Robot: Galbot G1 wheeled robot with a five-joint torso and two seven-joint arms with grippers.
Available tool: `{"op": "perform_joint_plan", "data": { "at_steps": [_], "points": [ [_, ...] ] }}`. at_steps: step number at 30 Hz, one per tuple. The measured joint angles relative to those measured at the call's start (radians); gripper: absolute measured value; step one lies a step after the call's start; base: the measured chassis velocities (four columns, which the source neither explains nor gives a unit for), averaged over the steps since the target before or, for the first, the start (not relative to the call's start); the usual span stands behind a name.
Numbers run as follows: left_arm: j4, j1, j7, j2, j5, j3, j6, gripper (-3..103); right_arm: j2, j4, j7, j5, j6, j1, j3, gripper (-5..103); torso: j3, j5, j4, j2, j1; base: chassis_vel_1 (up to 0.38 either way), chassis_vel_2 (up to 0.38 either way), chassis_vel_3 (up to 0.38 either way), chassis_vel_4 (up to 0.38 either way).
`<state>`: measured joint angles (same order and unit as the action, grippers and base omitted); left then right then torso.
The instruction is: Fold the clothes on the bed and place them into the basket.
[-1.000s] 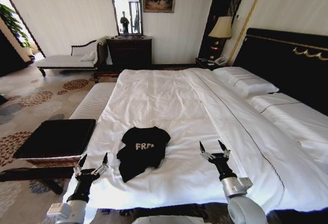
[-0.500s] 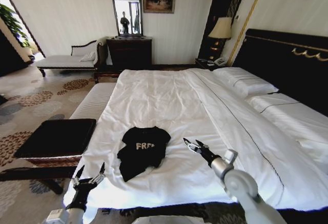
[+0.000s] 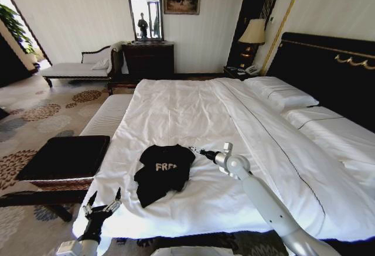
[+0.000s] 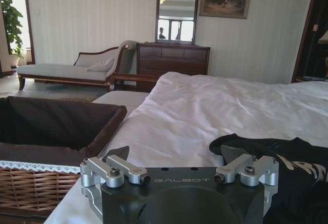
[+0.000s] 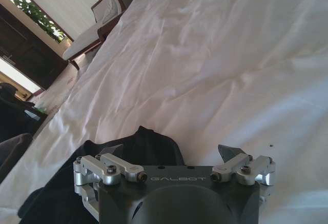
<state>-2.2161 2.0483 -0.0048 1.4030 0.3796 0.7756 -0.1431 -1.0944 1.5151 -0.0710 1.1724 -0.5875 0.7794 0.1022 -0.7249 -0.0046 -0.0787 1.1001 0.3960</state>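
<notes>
The bed (image 3: 193, 115) carries the T-shirt (image 3: 163, 173) crumpled near its foot edge, with the basket (image 3: 61, 159) on a bench beside it. The right gripper (image 3: 196, 150), fingers spread wide, hovers just beside the shirt's upper corner; the left gripper (image 3: 104, 200) hangs open off the foot edge. The shirt looks light, soft and limp, best pinched at a shoulder or hem.

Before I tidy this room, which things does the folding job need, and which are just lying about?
Job:
black T-shirt with white lettering
large white-duveted bed
brown wicker basket with black fabric top
right gripper, at the shirt's edge
left gripper, at the bed's near corner

Lying about:
pale chaise longue
dark wooden dresser
bedside lamp
</notes>
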Motion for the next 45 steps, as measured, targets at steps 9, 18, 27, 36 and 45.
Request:
{"op": "perform_joint_plan", "data": {
  "at_steps": [9,18,27,36,45],
  "points": [
    [0.008,-0.027,-0.015,0.008,-0.017,-0.012,0.020,100,-0.032,-0.123,0.051,-0.077,0.017,-0.091,-0.087,102,0.000,-0.0001,0.0000,0.000,0.000,0.000,0.000,0.000,0.000],
    [0.015,-0.028,-0.018,0.008,-0.008,0.001,0.019,100,-0.085,-0.170,0.050,-0.103,0.018,-0.122,-0.148,79,0.000,0.0000,0.0000,0.000,0.000,0.000,0.000,0.000,0.000],
    [0.022,-0.035,-0.018,0.008,0.011,0.012,0.016,100,-0.102,-0.221,0.056,-0.122,0.029,-0.127,-0.136,51,0.000,0.0001,-0.0001,0.000,0.000,0.000,0.000,0.000,0.000],
    [0.034,-0.047,-0.018,0.000,0.027,0.014,0.019,100,-0.085,-0.198,0.054,-0.110,0.029,-0.108,-0.116,19,0.000,0.0000,-0.0001,0.000,0.000,0.000,0.000,0.000,0.000],
    [0.050,-0.080,-0.023,-0.018,0.076,0.015,0.063,100,-0.084,-0.175,0.043,-0.100,0.023,-0.085,-0.107,1,0.000,0.0000,0.0001,0.000,0.000,0.000,0.000,0.000,0.000]
  ]
}}
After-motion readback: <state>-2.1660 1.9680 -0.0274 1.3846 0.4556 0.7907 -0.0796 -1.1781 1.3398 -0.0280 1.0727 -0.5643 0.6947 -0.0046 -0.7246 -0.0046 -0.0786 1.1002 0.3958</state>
